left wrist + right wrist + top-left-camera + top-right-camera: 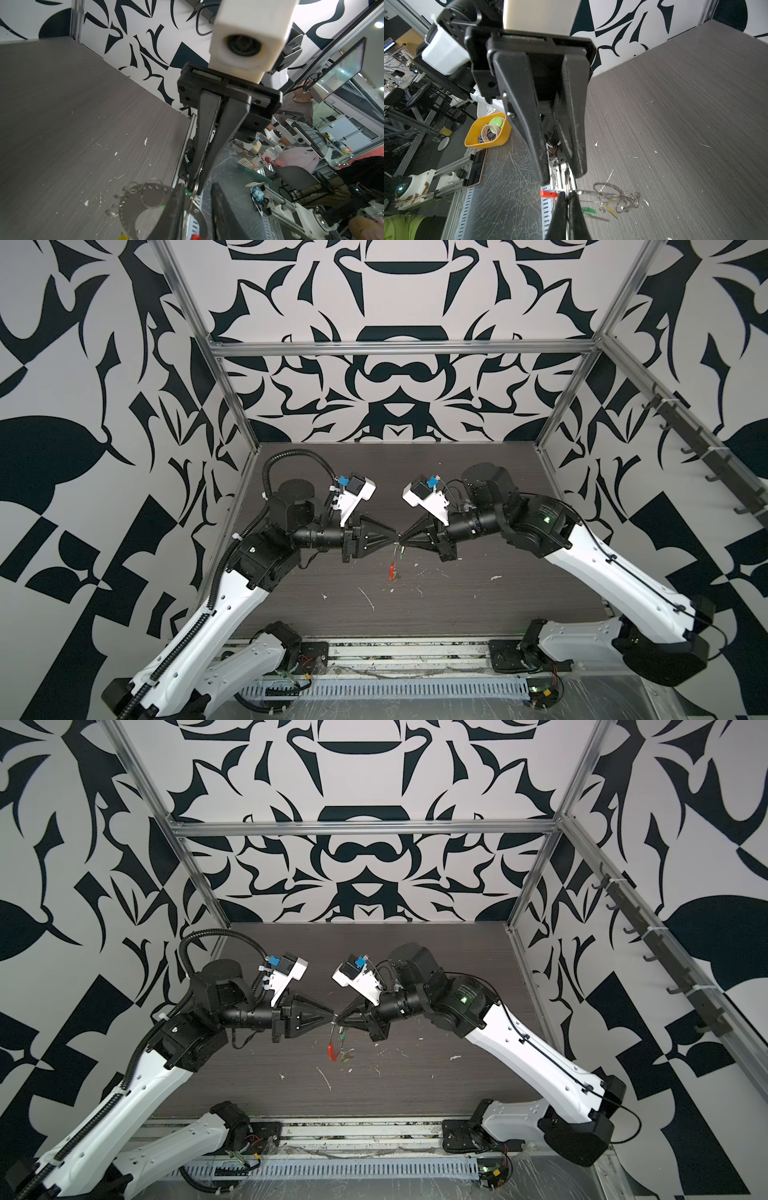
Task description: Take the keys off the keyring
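Nearest our right wrist lens, the right gripper is clenched on the thin wire of the keyring. Facing it tip to tip, the left gripper has its jaws parted with a clear gap, straddling a strand of that wire without pinching it, as far as we can see. In both top views the left arm reaches in from nine o'clock and the right from three, meeting above the table. From that meeting point the keyring hangs toward six o'clock, long axis running twelve to six, with its red sleeve at the six o'clock end. The keys lie below the tips: the green tag at about five o'clock and the yellow tag beyond it, among a tangle of small silver rings. We judge that the left gripper, already around the wire, need only close where it is to take the keyring as the right lets go. Whether the tags touch the table we cannot tell.
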Available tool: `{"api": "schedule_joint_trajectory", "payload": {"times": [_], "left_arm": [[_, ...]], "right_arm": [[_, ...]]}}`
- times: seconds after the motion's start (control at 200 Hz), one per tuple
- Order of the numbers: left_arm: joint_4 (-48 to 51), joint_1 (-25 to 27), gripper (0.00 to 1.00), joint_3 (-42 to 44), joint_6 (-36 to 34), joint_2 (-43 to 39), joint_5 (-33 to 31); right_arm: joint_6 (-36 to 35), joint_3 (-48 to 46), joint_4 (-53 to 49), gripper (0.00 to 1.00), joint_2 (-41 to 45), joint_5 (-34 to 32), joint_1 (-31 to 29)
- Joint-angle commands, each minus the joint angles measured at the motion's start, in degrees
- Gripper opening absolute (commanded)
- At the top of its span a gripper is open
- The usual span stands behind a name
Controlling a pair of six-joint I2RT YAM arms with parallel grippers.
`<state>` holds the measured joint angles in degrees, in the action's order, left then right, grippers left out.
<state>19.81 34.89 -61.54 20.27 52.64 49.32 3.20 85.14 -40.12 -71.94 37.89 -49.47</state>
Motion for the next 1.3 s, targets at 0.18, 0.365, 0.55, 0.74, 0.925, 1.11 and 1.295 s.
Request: {"api": "schedule_joint_trajectory", "payload": {"times": [0.18,0.365,0.55,0.74,0.925,1.11,1.295], "left_arm": [[2.0,0.2,0.19,-1.9,-1.3,0.8,1.9],[1.6,0.2,0.23,-1.9,-1.5,0.7,1.5],[1.3,0.2,0.15,-1.8,-1.7,0.6,1.4],[-2.4,0.2,0.00,-0.4,-0.8,0.3,1.3],[-12.9,0.2,0.00,4.3,1.5,-3.7,-1.4],[-18.7,0.2,0.00,7.2,2.5,-6.5,-3.0],[-23.1,0.2,0.00,9.4,4.1,-8.8,-5.0]], "right_arm": [[-0.6,3.9,0.7,0.00,-0.5,0.6,0.2],[-0.6,4.8,-0.2,0.00,-1.6,1.0,0.2],[-0.8,5.1,-0.9,0.00,-2.1,0.5,0.2],[0.0,5.1,0.6,0.00,-2.4,0.5,-0.1],[0.9,0.3,8.0,0.34,1.5,-3.8,-0.4],[3.2,-10.1,21.1,0.44,9.4,-9.9,-0.5],[5.7,-17.6,29.9,0.49,12.8,-7.9,-0.6]]}}
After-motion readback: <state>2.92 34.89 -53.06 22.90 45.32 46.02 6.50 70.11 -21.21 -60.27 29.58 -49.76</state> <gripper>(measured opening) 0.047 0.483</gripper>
